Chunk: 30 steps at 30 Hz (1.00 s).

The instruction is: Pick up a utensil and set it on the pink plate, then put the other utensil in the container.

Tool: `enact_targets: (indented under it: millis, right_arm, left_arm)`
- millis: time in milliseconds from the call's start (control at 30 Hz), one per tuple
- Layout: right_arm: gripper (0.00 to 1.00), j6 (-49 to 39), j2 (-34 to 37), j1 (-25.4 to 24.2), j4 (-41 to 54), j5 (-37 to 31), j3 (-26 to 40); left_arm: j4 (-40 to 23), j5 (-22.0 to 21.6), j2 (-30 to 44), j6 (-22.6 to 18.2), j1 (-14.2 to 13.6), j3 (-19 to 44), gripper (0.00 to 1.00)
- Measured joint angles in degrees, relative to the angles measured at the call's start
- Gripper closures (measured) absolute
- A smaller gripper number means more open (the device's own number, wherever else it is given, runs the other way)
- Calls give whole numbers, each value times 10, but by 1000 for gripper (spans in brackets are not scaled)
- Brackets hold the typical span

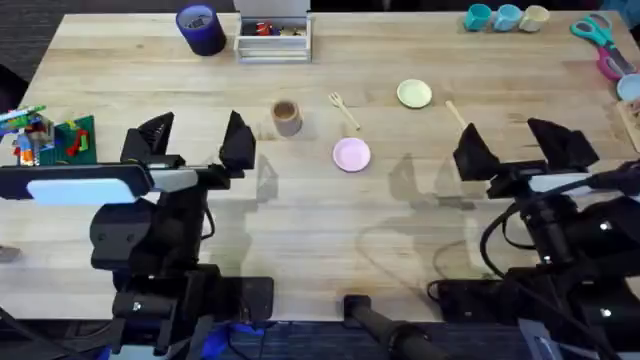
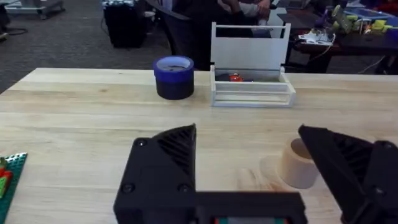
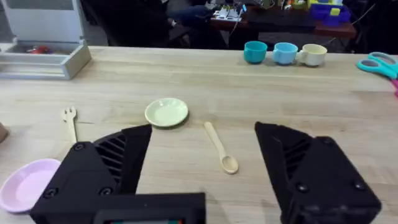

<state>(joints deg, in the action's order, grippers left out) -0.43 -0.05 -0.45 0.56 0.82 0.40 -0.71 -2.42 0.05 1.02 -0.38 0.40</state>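
A small wooden fork [image 1: 345,109] lies on the table just beyond the pink plate [image 1: 351,154]. The brown cup [image 1: 287,117] stands upright to the fork's left. The wooden spoon [image 1: 456,112] lies right of a yellow-green plate [image 1: 414,94]. My left gripper [image 1: 195,140] is open and empty, near and to the left of the cup [image 2: 297,163]. My right gripper [image 1: 515,148] is open and empty, just short of the spoon [image 3: 221,149]. The right wrist view also shows the fork [image 3: 71,121] and the pink plate [image 3: 28,183].
A blue cup [image 1: 201,29] and a white tray [image 1: 273,40] stand at the table's far edge. Small pastel cups [image 1: 505,17] and scissors [image 1: 598,35] sit at the far right. Toy bricks on a green plate [image 1: 60,140] lie at the left edge.
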Motion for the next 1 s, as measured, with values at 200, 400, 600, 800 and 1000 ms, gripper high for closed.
enact_targets:
  millis: [200, 400, 600, 800, 1000]
  right_arm:
    - [6, 8, 0, 0, 1, 0, 1]
    - [6, 20, 19, -2, 23, 0, 28]
    - [6, 16, 116, -2, 64, -7, 121]
    - [5, 4, 279, -2, 119, -15, 278]
    - [6, 0, 461, -2, 236, -14, 488]
  left_arm:
    - [0, -5, 0, 0, 0, 0, 6]
    - [-23, -39, 8, 0, 0, 20, 7]
    - [-65, -50, 97, -6, 0, 119, 7]
    - [-151, -49, 267, -17, 0, 270, 7]
    - [-271, -28, 446, -21, 0, 451, 7]
